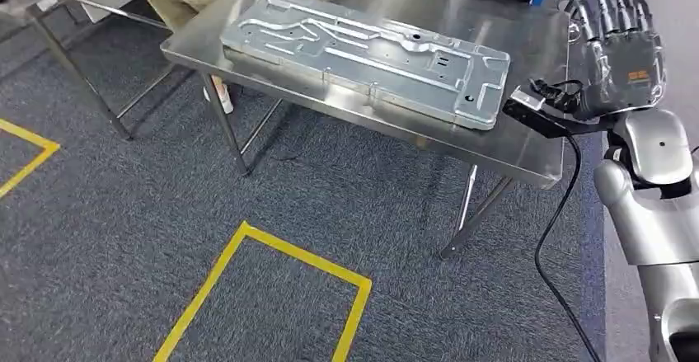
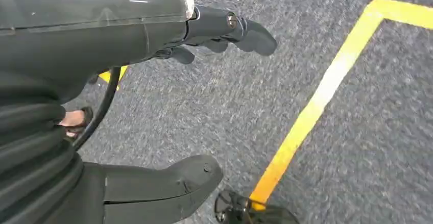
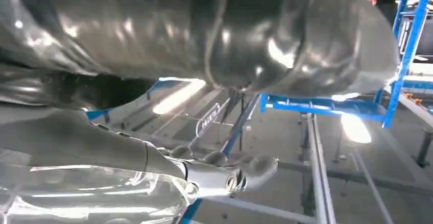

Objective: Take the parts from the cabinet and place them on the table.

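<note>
- Left hand [image 2: 168,96] hanging over grey carpet [image 2: 214,112] beside a yellow tape line [image 2: 316,101], fingers apart, nothing in it.
- Stamped metal part [image 1: 367,53], ribbed, silvery and flat, already lying on the steel table [image 1: 527,143] at about 12 o'clock in the head view.
- Right hand [image 1: 614,53] raised at 2 o'clock by the table's edge, fingers spread, empty.
- Looks like placing is done; probably back to the cabinet for another part next.
- Table top smooth, shiny, slippery-looking.
</note>
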